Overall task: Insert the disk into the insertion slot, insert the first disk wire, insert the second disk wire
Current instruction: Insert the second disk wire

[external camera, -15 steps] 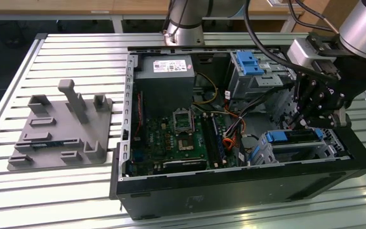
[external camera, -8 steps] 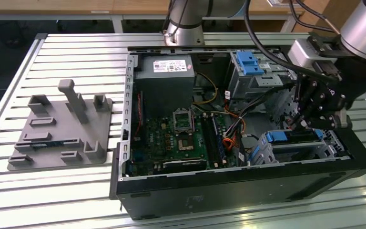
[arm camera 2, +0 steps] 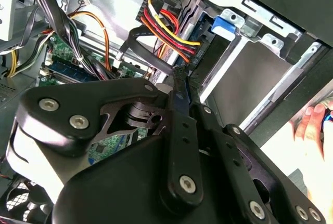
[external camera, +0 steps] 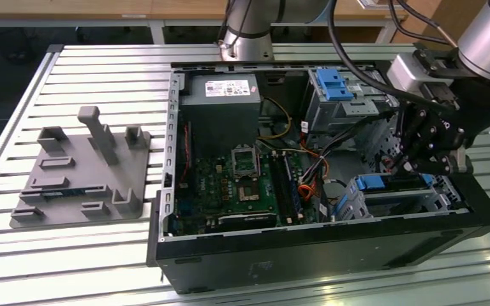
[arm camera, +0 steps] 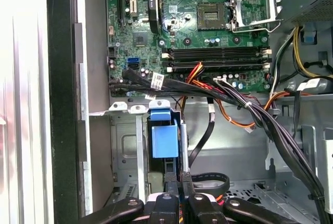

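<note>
Gripper [external camera: 428,167] hangs inside the open PC case, just above the insertion slot [external camera: 407,197]; fingers closed on a dark connector [arm camera 2: 179,78], judged a disk wire plug; disk [arm camera: 165,140] already seated in the slot, blue carrier end facing the motherboard [arm camera: 208,26], long axis running into the cage; step in hand judged wire insertion; needs plug squared to the disk's port.

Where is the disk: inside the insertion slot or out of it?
Inside. In the first wrist view the disk sits within the insertion slot, its blue carrier end showing. Whether it is fully seated: cannot tell.
</note>
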{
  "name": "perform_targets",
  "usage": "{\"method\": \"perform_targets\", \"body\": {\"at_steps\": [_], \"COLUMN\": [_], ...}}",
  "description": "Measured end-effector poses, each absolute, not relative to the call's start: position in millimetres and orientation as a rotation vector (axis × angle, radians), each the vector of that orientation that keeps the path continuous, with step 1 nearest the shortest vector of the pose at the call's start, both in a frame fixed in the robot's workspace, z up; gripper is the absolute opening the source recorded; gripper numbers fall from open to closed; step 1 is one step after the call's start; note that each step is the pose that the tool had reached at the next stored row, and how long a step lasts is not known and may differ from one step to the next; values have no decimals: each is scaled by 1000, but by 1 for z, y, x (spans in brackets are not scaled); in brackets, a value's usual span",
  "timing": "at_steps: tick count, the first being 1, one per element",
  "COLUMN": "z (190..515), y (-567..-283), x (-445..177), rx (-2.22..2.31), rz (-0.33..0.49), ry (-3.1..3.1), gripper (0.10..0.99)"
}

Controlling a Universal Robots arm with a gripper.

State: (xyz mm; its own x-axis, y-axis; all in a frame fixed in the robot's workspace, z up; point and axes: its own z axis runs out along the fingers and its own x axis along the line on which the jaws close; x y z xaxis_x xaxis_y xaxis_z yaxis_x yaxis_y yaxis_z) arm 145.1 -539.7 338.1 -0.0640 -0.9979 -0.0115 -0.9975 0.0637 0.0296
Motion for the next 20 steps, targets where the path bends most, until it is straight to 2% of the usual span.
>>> {"method": "perform_targets", "body": {"at_steps": [20], "z": [335], "y": [-541], "x": [145], "rx": [2143], "rz": [-45], "ry": [-2278], "gripper": [149]}}
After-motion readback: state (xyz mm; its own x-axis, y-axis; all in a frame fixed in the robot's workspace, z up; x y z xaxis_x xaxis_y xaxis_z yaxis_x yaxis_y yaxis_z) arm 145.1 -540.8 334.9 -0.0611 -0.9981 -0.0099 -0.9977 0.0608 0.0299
